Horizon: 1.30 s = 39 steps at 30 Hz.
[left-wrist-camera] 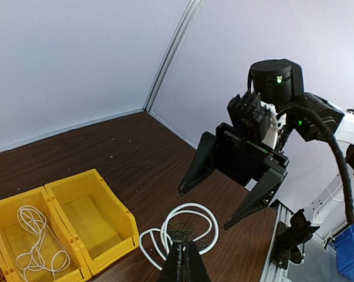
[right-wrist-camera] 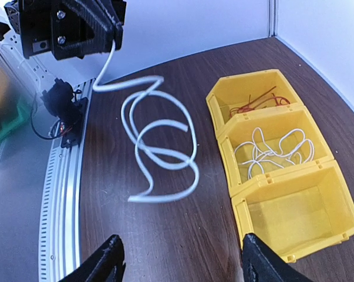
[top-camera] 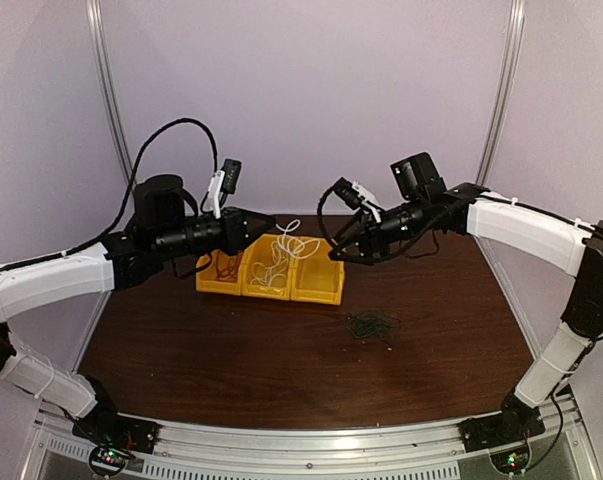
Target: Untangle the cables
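Observation:
My left gripper (top-camera: 268, 226) is shut on a curly white cable (top-camera: 292, 241) and holds it in the air above the yellow bins (top-camera: 314, 292). In the left wrist view the shut fingers (left-wrist-camera: 185, 261) pinch the white loops (left-wrist-camera: 195, 209), with the thin dark strands of the cable on the table beyond the tip. My right gripper (top-camera: 345, 247) is open and empty, facing the left one; its wrist view (right-wrist-camera: 185, 271) shows the white cable (right-wrist-camera: 159, 141) hanging from the left gripper (right-wrist-camera: 113, 36). A dark green-black cable (top-camera: 371, 325) lies bunched on the table. A red cable (right-wrist-camera: 253, 106) lies in the end bin.
Three joined yellow bins stand mid-table: one with the red cable, the middle one (right-wrist-camera: 223, 140) with thin white cables (right-wrist-camera: 275, 150), the third (right-wrist-camera: 300, 211) empty. Brown tabletop (top-camera: 231, 360) with a metal rail at the near edge (top-camera: 311, 440). Walls enclose the back and sides.

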Motion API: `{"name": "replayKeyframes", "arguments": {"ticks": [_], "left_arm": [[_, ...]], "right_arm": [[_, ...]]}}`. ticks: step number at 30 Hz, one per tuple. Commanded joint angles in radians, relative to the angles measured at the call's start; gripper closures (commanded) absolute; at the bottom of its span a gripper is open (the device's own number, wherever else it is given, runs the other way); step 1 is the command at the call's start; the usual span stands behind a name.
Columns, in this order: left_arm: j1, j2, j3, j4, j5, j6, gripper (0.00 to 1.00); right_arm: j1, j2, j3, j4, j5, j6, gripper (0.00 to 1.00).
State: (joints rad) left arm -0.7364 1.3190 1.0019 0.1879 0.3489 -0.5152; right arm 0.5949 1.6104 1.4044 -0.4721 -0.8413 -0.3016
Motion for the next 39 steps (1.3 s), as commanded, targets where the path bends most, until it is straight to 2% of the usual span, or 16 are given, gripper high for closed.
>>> {"name": "replayKeyframes", "arguments": {"ticks": [1,10,13,18,22,23,25,27,32,39], "left_arm": [[-0.014,0.028,-0.012,0.133,-0.003,-0.024,1.0],[-0.029,0.053,-0.011,0.195,-0.011,-0.032,1.0],[-0.033,0.065,-0.011,0.208,-0.004,-0.037,1.0],[-0.041,0.072,-0.013,0.215,-0.007,-0.037,1.0],[-0.044,0.062,-0.017,0.214,-0.029,-0.031,1.0],[-0.044,0.055,-0.016,0.209,-0.037,-0.025,1.0],[-0.044,0.043,-0.016,0.197,-0.049,-0.013,1.0],[-0.044,0.034,-0.013,0.186,-0.057,-0.002,1.0],[-0.043,-0.027,0.0,0.117,-0.169,0.068,1.0],[-0.008,-0.147,0.084,-0.098,-0.328,0.2,1.0]], "right_arm": [[0.016,0.067,0.104,0.028,-0.14,0.137,0.3],[0.02,0.131,0.102,0.151,-0.314,0.3,0.33],[0.02,0.123,0.078,0.205,-0.325,0.347,0.33],[0.02,0.131,0.066,0.213,-0.308,0.358,0.52],[0.019,0.123,0.033,0.23,-0.266,0.371,0.82],[0.017,0.118,0.024,0.23,-0.258,0.369,0.86],[0.014,0.109,0.004,0.233,-0.243,0.37,0.89],[0.011,0.103,-0.012,0.23,-0.234,0.366,0.98],[-0.003,0.092,-0.042,0.2,-0.19,0.324,1.0],[-0.107,0.065,-0.128,0.22,-0.131,0.315,1.0]]}}
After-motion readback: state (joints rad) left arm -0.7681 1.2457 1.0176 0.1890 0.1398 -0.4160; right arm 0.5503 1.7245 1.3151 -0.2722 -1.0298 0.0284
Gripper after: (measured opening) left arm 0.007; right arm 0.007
